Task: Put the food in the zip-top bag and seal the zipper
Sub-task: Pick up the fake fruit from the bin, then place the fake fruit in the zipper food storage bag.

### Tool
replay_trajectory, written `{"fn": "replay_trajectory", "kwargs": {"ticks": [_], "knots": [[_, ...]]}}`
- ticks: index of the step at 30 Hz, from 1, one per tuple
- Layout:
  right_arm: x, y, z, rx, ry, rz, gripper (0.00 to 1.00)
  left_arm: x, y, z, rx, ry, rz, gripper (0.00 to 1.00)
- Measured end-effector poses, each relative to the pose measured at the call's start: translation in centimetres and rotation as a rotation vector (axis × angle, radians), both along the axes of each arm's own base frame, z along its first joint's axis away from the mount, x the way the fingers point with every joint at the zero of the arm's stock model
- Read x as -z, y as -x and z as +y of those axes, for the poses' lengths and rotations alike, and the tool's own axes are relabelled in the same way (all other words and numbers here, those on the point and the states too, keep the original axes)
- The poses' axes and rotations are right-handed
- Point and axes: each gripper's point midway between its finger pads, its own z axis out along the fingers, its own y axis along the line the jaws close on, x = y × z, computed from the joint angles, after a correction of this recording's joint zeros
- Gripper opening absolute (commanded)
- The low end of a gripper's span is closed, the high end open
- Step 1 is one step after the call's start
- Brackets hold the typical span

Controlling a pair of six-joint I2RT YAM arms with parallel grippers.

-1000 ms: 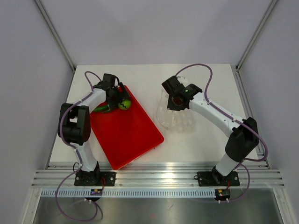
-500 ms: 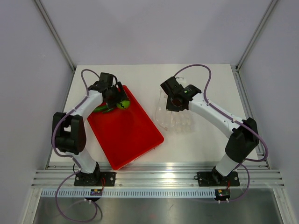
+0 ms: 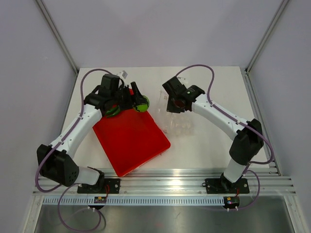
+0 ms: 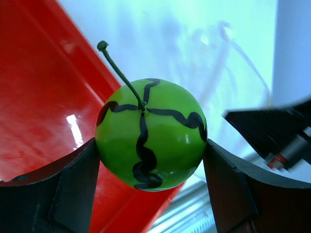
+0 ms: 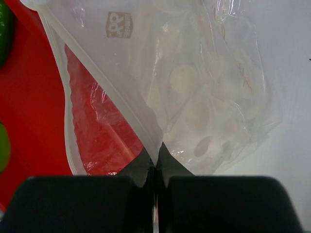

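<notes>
Left gripper point(image 4: 150, 182) clenched on ball point(image 4: 150, 133), stem up, above tray's point(image 3: 131, 145) right edge, short of the bag point(image 5: 209, 97); right gripper point(image 5: 155, 167) pinched tight on bag's lip beside zipper point(image 5: 104, 80), apparently lifting it so the mouth gapes toward the ball; pod point(image 3: 112, 110) lies at tray's far corner, under the left arm, not yet bagged.

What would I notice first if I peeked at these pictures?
Probably the bright green ball with black squiggles and a thin stem, pinched in the left gripper over the edge of the red tray. Next, the clear dotted bag beside the tray, its edge pinched in the right gripper.
</notes>
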Motion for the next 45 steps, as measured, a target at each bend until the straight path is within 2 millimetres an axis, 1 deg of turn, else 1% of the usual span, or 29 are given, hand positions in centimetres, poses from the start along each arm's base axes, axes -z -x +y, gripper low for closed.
{"fn": "replay_trajectory", "kwargs": {"ticks": [5, 8, 10, 13, 17, 21, 24, 26, 27, 28, 29, 31, 32, 35, 38, 45], "knots": [[0.4, -0.6, 1.6, -0.020, -0.023, 0.013, 0.00, -1.0, 2.2, -3.8, 0.103, 0.092, 0.027, 0.36], [0.4, -0.6, 2.0, -0.029, -0.034, 0.017, 0.00, -1.9, 2.8, -5.4, 0.140, 0.150, 0.029, 0.36], [0.3, -0.5, 2.2, -0.036, -0.043, 0.022, 0.00, -2.0, 3.1, -6.2, 0.160, 0.172, 0.028, 0.36], [0.2, -0.4, 2.5, -0.039, -0.053, 0.022, 0.00, -1.4, 3.7, -6.9, 0.171, 0.179, 0.046, 0.36], [-0.2, -0.3, 3.2, -0.051, -0.082, 0.023, 0.00, 0.0, 4.1, -7.1, 0.167, 0.160, 0.075, 0.36], [-0.5, -0.2, 3.9, -0.061, -0.118, 0.024, 0.00, 1.9, 3.7, -6.8, 0.140, 0.126, 0.108, 0.37], [-0.9, 0.0, 4.3, -0.068, -0.152, 0.022, 0.00, 3.2, 3.2, -6.6, 0.121, 0.094, 0.127, 0.41], [-1.2, 0.2, 4.4, -0.072, -0.169, 0.023, 0.00, 4.0, 3.0, -6.5, 0.111, 0.073, 0.143, 0.52], [-1.3, 0.4, 4.5, -0.076, -0.180, 0.022, 0.00, 4.4, 2.9, -6.4, 0.109, 0.064, 0.150, 0.59], [-1.4, 0.4, 4.5, -0.078, -0.188, 0.021, 0.00, 4.6, 2.8, -6.5, 0.109, 0.057, 0.157, 0.68], [-1.6, 0.5, 4.6, -0.077, -0.194, 0.019, 0.00, 4.8, 2.7, -6.5, 0.112, 0.051, 0.164, 0.85], [-1.6, 0.6, 4.5, -0.075, -0.199, 0.018, 0.00, 4.9, 2.4, -6.7, 0.126, 0.034, 0.168, 0.96], [-1.6, 0.7, 4.4, -0.074, -0.200, 0.018, 0.00, 4.9, 2.3, -6.8, 0.135, 0.028, 0.165, 0.99], [-1.5, 0.8, 4.3, -0.068, -0.197, 0.019, 0.00, 4.0, 2.3, -6.9, 0.165, 0.014, 0.150, 0.99], [-1.2, 0.8, 4.0, -0.060, -0.184, 0.020, 0.00, 2.3, 2.2, -6.6, 0.206, -0.016, 0.112, 0.99], [-1.0, 0.8, 3.9, -0.051, -0.180, 0.023, 0.00, -3.1, 2.6, -5.8, 0.297, -0.074, -0.034, 0.99]]}}
